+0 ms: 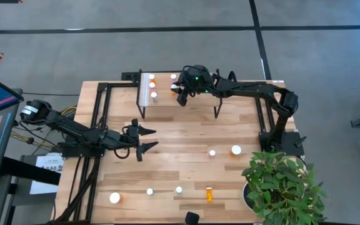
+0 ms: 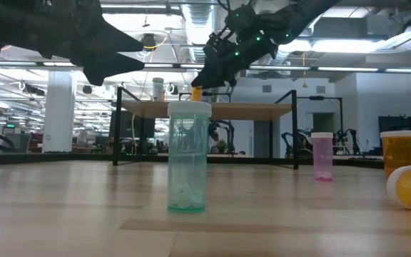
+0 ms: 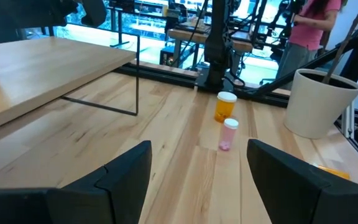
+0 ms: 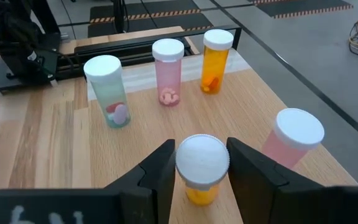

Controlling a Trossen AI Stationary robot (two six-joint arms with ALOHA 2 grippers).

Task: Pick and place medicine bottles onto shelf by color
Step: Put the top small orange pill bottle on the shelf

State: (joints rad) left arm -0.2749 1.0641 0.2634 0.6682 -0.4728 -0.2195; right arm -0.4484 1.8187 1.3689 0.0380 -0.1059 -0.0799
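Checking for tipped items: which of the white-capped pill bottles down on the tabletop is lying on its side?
The orange pill bottle near the table's front edge, left of the potted plant; the other tabletop bottles stand upright, showing round white caps.

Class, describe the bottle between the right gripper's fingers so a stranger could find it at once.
Start at the shelf, the small raised platform at the table's far side. Over it sits the right gripper, its fingers around an orange bottle with a white cap. The other shelf bottles stand free; only this one is gripped.
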